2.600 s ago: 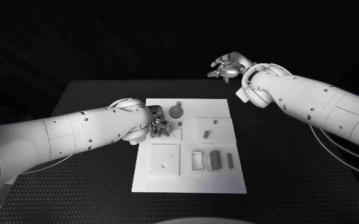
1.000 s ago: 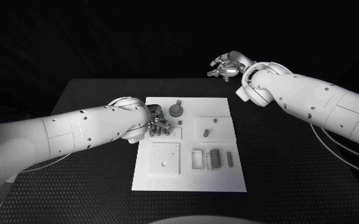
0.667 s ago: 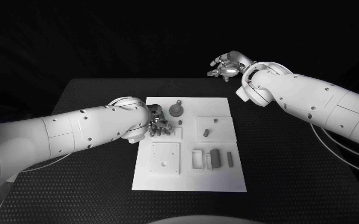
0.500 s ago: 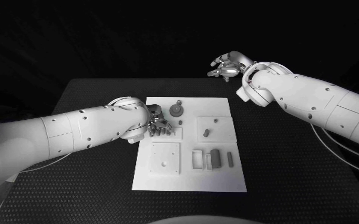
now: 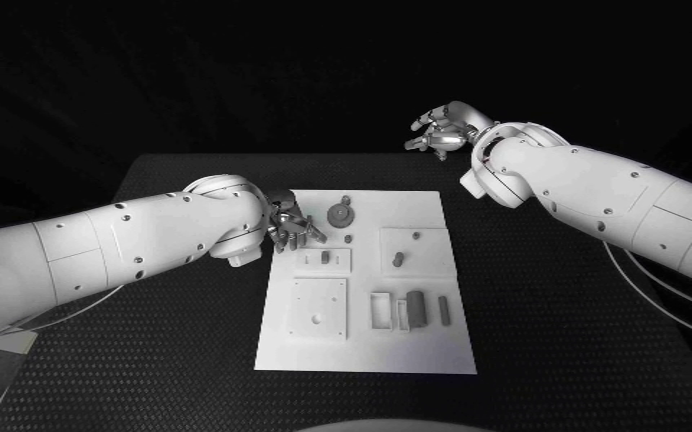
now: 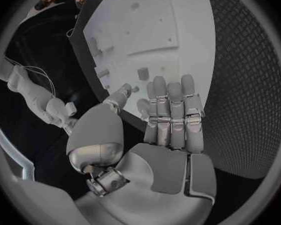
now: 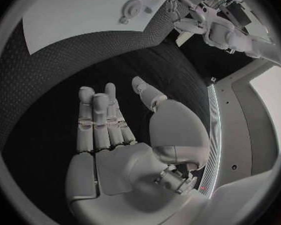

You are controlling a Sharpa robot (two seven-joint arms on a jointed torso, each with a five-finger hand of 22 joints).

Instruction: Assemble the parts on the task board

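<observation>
Black table [image 5: 173,282] bears the white board [image 5: 368,347] beside my empty, spread left hand [image 5: 293,230]; right hand [image 5: 440,132] open beyond; no writing legible.

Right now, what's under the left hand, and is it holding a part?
The left hand hovers over the task board's left edge, fingers apart, holding nothing. A small grey part stands on the narrow tile just beside it. The board directly beneath its fingers is covered in the head view.

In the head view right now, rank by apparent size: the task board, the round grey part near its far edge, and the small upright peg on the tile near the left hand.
1. task board, by far the largest.
2. round grey part.
3. small upright peg, much smaller; it stands nearer the camera, so it is truly smaller too.
</observation>
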